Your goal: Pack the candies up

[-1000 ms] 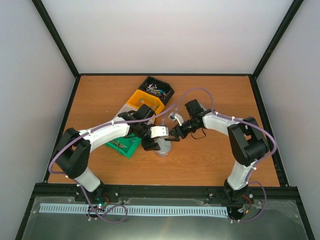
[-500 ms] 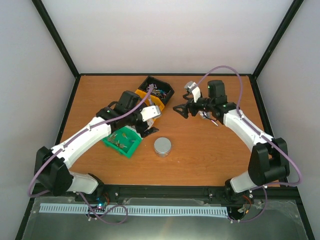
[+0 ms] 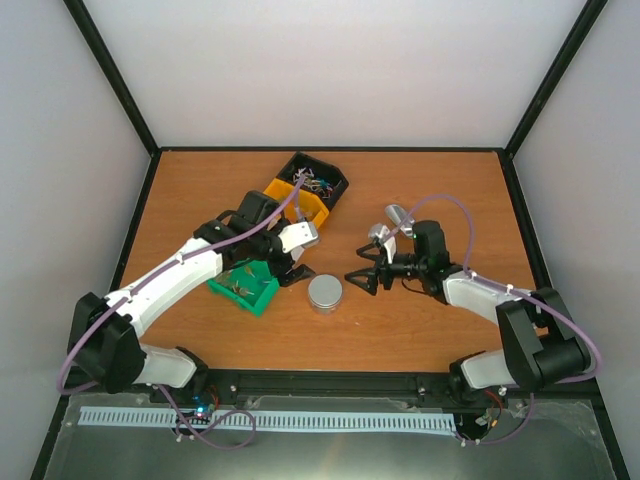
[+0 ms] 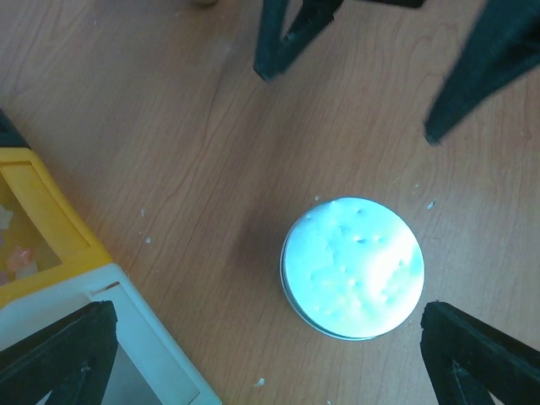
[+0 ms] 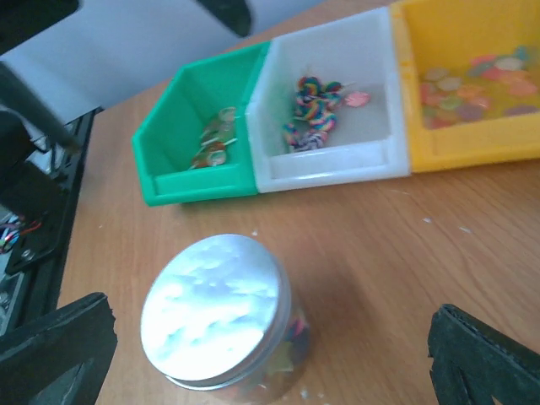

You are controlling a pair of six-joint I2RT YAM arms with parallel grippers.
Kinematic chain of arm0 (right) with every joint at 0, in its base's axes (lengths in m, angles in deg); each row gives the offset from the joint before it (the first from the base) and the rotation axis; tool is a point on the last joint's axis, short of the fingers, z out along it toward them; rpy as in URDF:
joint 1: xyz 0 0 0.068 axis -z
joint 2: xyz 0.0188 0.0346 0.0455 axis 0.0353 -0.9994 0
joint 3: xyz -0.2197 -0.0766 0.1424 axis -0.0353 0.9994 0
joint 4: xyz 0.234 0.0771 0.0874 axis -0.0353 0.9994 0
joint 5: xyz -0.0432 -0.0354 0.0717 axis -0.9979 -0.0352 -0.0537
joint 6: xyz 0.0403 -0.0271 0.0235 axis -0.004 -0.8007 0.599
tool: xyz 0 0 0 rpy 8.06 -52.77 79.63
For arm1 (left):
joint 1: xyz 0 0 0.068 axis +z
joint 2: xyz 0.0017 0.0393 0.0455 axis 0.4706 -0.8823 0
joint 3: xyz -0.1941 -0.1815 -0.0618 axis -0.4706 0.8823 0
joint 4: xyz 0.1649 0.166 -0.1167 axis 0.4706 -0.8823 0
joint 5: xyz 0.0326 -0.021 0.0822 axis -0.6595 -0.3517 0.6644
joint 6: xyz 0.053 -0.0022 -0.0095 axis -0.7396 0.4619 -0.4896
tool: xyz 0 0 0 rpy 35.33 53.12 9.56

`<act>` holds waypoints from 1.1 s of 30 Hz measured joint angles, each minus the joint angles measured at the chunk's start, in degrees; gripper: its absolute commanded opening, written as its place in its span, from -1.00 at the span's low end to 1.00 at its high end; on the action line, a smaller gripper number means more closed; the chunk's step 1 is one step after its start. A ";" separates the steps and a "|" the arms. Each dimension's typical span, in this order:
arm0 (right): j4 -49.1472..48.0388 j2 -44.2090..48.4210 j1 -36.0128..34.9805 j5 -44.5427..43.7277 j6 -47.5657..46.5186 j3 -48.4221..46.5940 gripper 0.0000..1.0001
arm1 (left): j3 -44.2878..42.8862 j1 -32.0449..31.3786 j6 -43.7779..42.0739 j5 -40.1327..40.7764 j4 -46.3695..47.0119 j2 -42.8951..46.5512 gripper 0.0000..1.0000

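Your left gripper and right gripper are hanging wide open, gripping nothing, at ten and three o'clock of the lidded jar. Candies are lying in the green bin, white bin, yellow bin and black bin. A few seem to be showing through the jar wall, so you are probably partway through.

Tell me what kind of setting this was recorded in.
Probably a lab test cell, not a home or shop: a wooden table boxed in by plain white walls on a black frame, with small candy bins.
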 measured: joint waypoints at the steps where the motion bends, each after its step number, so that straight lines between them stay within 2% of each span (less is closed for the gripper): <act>1: -0.76 0.55 -0.79 0.07 -1.07 1.16 1.00 | 0.00 0.00 -0.02 -0.26 0.28 0.00 1.00; 6: -5.44 1.31 -5.86 -1.70 -5.53 4.83 1.00 | 0.02 0.02 -0.09 -1.33 0.55 -0.13 1.00; 12: -11.50 -0.92 -6.78 -4.39 -7.52 12.52 1.00 | 0.61 0.04 -0.31 -2.12 0.76 -0.13 0.99; 17: -13.64 -4.42 -8.79 -7.52 -9.77 12.63 1.00 | 1.44 0.04 -0.52 -2.64 0.81 -0.33 0.99; 22: -16.39 -8.26 -14.60 -12.44 -12.50 12.48 1.00 | 2.08 0.04 -1.57 -2.82 0.76 -0.37 0.98; 27: -19.80 -13.31 -16.20 -16.28 -12.92 11.87 1.00 | 2.08 0.04 -3.87 -4.00 0.15 -0.79 0.81; 33: -28.55 -20.06 -17.59 -17.73 -12.37 11.08 1.00 | 3.15 0.00 -8.61 -7.19 -0.85 -1.16 0.69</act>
